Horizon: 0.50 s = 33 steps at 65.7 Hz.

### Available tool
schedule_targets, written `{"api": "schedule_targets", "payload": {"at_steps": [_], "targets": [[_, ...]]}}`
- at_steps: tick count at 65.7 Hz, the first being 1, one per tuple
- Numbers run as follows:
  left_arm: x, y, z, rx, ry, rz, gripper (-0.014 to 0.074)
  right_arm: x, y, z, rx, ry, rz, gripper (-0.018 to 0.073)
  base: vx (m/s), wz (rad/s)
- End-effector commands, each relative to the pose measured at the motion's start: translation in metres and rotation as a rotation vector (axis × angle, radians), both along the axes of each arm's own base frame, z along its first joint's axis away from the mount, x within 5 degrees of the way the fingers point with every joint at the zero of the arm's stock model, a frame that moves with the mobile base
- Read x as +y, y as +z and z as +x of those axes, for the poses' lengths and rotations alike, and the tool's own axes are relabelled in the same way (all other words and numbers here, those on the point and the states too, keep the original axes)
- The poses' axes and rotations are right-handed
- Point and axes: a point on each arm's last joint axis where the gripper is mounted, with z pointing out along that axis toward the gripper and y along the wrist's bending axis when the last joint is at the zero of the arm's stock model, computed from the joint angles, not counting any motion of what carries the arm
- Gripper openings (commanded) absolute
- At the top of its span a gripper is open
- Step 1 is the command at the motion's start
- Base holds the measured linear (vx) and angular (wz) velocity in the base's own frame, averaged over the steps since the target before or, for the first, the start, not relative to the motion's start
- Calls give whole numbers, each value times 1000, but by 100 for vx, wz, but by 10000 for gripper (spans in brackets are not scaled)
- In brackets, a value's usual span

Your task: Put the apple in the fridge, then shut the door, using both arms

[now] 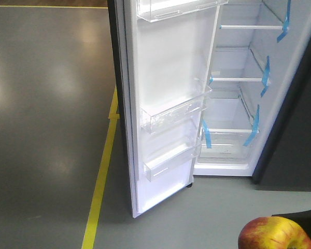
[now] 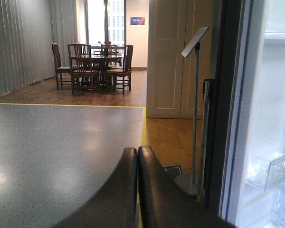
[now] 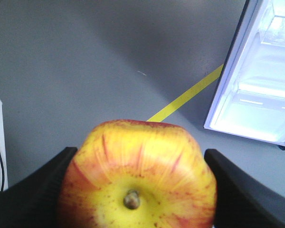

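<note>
My left jaws are pressed shut, tip against tip, near the dark edge of the door. A yellow line runs down the grey floor. Next comes the door, swung wide open. Its white inside holds three clear bins: one at the top, one in the middle and one low down. Right of it is the fridge, open too, with white shelves, blue tape and a clear drawer at the bottom. The apple is not in the fridge yet. My right jaws squeeze it from both sides, stem up, low and right of the fridge.
</note>
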Motion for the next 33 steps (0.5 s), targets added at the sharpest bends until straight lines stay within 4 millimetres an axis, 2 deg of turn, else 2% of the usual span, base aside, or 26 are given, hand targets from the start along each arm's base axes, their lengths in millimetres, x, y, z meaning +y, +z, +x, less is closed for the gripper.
{"api": "schedule_targets", "payload": {"at_steps": [1,33], "targets": [[0,-3,-1,-60,-4,-9,-6,2,13,3,-61,-7,64,186,12,3],[0,-3,-1,-60,-4,-9,-6,2,13,3,-61,-7,64,186,11,2]]}}
